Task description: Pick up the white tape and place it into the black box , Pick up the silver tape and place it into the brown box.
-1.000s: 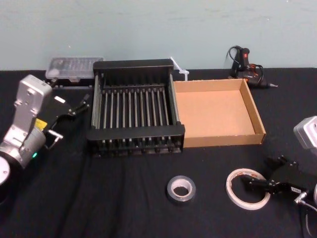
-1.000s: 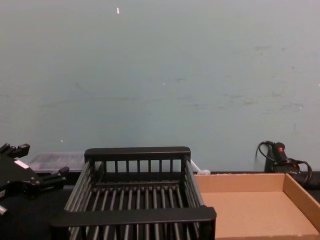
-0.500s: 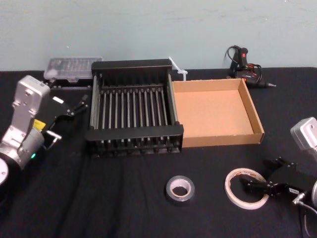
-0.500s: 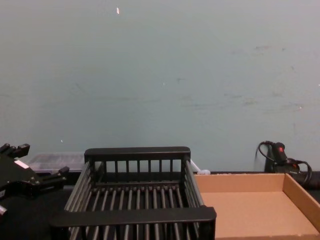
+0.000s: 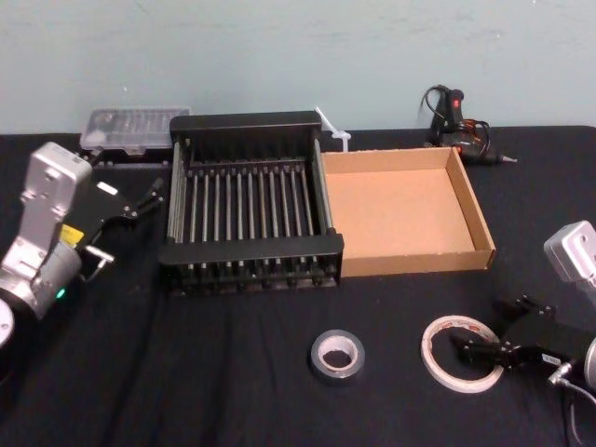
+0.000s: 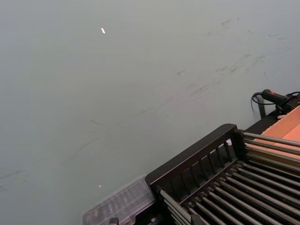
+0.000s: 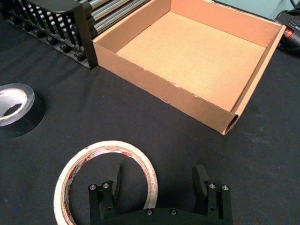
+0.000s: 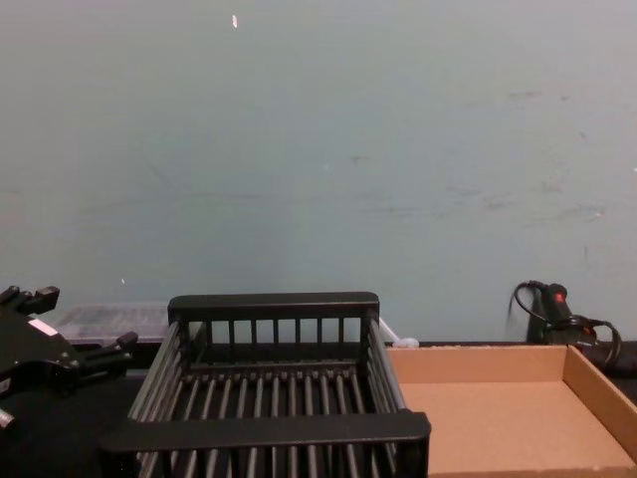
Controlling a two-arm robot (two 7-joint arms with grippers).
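The white tape (image 7: pixel 110 145) lies partly inside the spread right tool (image 7: pixel 158 169).

Soft, even room light; the black table (image 5: pixel 233 400) swallows shadows, with faint sheen on the silver tape (image 7: pixel 14 101).

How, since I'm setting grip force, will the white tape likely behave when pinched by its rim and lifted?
Probably light: the white tape is a thin band around a wide hole. It may flex slightly when the open right end effector, straddling its rim, closes. Lying flat on the black cloth, it shouldn't roll.
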